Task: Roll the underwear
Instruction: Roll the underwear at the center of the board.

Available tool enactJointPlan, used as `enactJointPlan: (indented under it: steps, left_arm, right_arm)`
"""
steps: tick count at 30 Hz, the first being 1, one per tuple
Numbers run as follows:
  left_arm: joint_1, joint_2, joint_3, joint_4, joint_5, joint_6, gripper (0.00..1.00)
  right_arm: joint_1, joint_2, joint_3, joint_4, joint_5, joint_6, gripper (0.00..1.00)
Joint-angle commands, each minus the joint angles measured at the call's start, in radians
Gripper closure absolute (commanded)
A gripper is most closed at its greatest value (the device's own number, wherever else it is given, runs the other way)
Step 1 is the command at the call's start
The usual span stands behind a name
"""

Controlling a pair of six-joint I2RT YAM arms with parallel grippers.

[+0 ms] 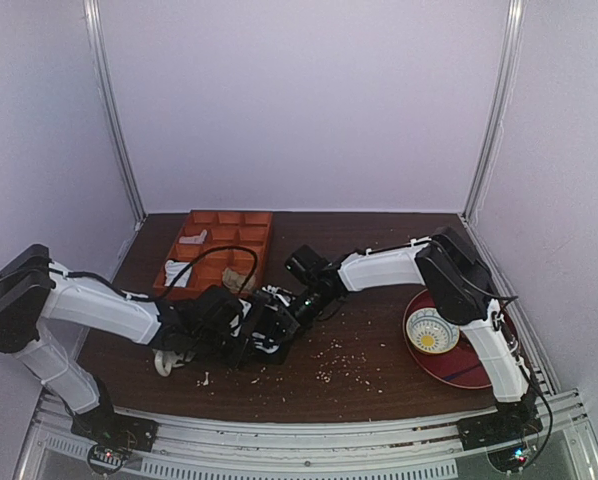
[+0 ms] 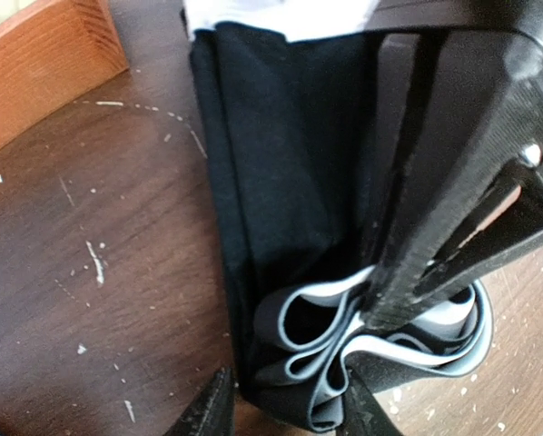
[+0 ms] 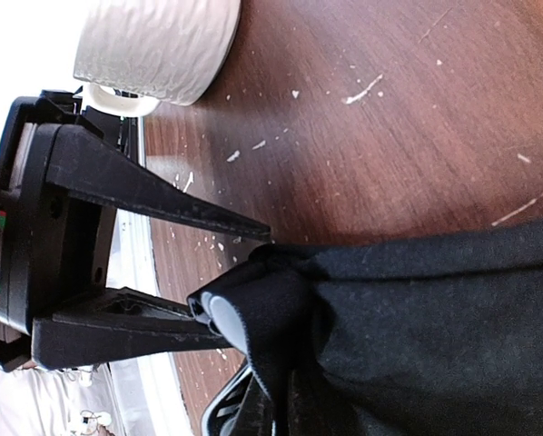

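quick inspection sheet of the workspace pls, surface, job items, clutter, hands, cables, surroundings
surface: dark wooden table, scratched, with pale crumbs scattered mid-right
job's things: black underwear with pale edging, bunched between the two hands at centre; a second pair cannot be made out
clutter: orange compartment tray at back left holding pale cloth pieces; red plate with a patterned bowl on it at right; white object by the left arm
grippers: left hand at the fabric, grip unclear; right hand open, its fingers either side of a fabric corner
cables: black cable looping over the left arm
surroundings: plain pale walls, metal frame posts
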State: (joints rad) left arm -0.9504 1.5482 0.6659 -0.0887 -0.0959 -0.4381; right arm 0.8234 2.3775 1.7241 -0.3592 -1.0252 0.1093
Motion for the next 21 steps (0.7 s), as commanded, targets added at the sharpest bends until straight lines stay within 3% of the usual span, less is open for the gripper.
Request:
enactJointPlan:
  steps: [1, 6, 9, 12, 21]
  left_arm:
    - [0.035, -0.017, -0.014, 0.048, -0.022, -0.016, 0.51]
    - [0.049, -0.026, -0.028, 0.083, 0.008, -0.014, 0.55]
    - [0.058, -0.017, -0.026, 0.094, 0.030, -0.010, 0.66]
    - [0.061, -0.013, -0.024, 0.107, 0.047, -0.009, 0.67]
    - [0.077, -0.004, -0.014, 0.110, 0.079, -0.004, 0.94]
  right_arm:
    - [-0.003, 0.034, 0.012, -0.043, 0.001, -0.010, 1.00]
    - [-0.004, 0.038, 0.014, -0.044, -0.004, -0.010, 1.00]
    - [-0.004, 0.040, 0.015, -0.044, -0.003, -0.011, 1.00]
    - [-0.004, 0.043, 0.018, -0.047, -0.005, -0.011, 1.00]
    - [-0.006, 0.048, 0.023, -0.051, -0.008, -0.014, 1.00]
